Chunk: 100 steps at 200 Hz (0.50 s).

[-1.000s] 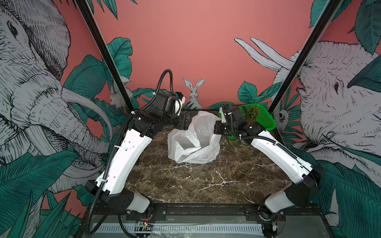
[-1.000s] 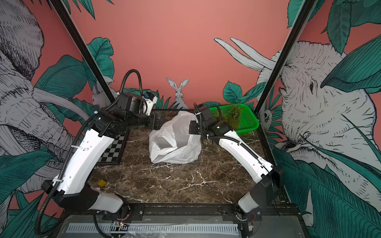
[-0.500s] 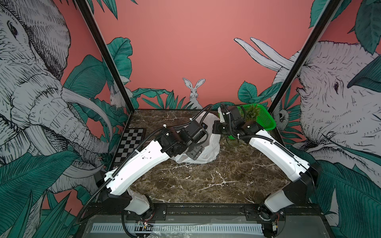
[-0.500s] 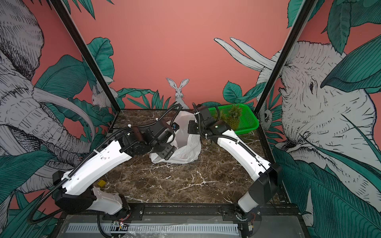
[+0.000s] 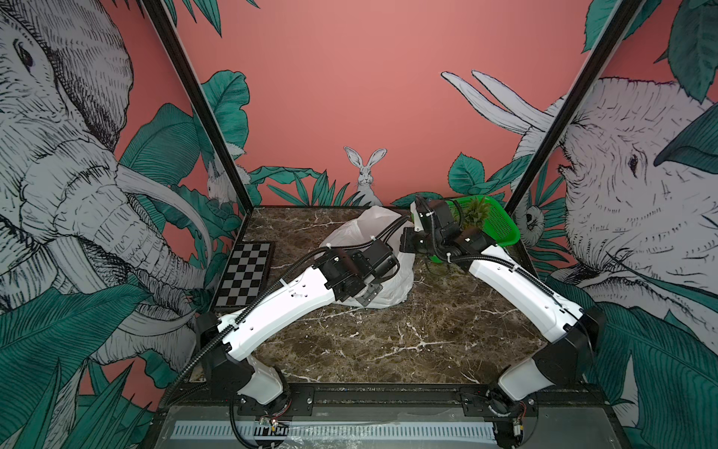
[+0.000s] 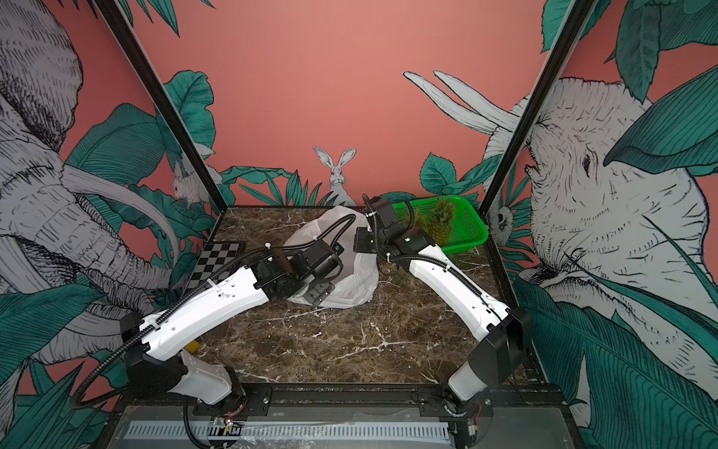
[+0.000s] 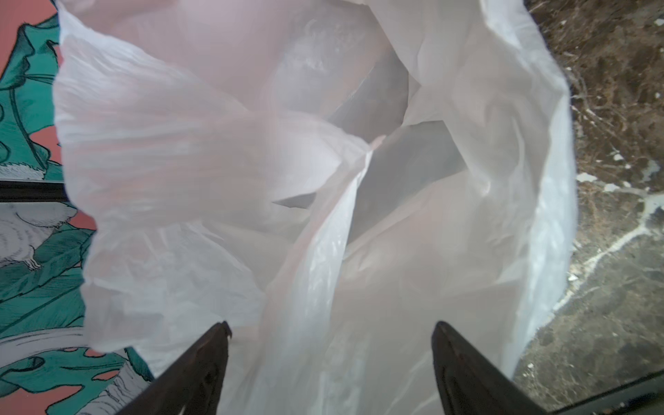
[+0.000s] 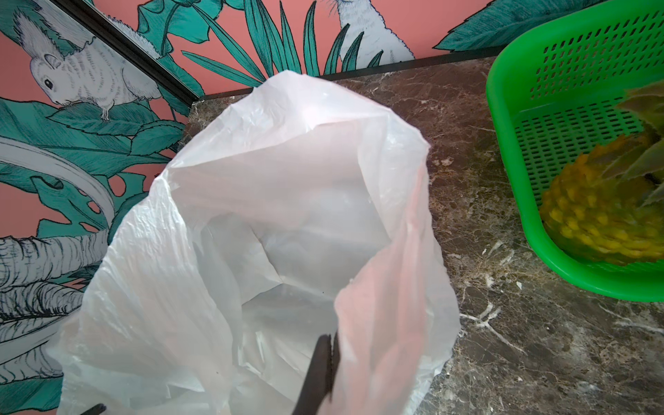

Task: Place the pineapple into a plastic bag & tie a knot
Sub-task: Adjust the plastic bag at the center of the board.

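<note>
The white plastic bag (image 5: 371, 227) stands with its mouth open at the back middle of the marble table (image 5: 388, 342). My right gripper (image 8: 328, 339) is shut on the bag's (image 8: 287, 179) right rim and holds it up. My left gripper (image 7: 332, 327) is open, high at the bag's (image 7: 215, 143) near side, with the film spread just ahead of its two fingers. In both top views the pineapple (image 6: 441, 225) lies in the green basket (image 6: 468, 223) at the back right, apart from both grippers. The knot is not tied yet.
A small chessboard (image 5: 244, 272) lies on the table's left side. A small yellow block (image 6: 193, 346) sits by the left arm's base. Black frame posts (image 5: 202, 112) and painted walls close in the back and both sides.
My left arm has swung from the bag's back left down to its near side, uncovering the chessboard, and its jaws have opened wider. The right gripper has kept its hold.
</note>
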Each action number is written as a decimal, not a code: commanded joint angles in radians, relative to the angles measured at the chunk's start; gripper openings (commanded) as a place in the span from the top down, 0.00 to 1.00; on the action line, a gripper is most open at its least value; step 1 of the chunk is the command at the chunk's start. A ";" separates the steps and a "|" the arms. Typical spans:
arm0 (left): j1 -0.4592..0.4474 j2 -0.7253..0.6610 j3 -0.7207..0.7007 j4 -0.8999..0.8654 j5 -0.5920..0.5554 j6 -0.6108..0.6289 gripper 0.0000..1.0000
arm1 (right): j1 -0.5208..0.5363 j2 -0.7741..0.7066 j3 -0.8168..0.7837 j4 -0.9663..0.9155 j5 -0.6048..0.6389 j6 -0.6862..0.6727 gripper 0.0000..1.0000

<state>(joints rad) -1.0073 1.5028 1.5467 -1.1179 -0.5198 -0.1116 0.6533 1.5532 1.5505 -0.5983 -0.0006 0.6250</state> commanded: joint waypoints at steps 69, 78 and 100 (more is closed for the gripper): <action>0.147 -0.037 0.003 0.203 -0.120 -0.110 1.00 | -0.050 -0.063 -0.095 0.025 0.033 0.031 0.95; 0.159 -0.073 -0.023 0.247 -0.112 -0.119 1.00 | -0.060 -0.070 -0.108 0.027 0.039 0.038 0.95; 0.173 -0.175 -0.103 0.362 -0.111 -0.178 1.00 | -0.080 -0.073 -0.143 0.034 0.045 0.051 0.92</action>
<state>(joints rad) -0.8444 1.4673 1.5089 -0.9001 -0.6182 -0.2039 0.5934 1.5166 1.4353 -0.5884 0.0177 0.6495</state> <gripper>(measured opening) 0.048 0.065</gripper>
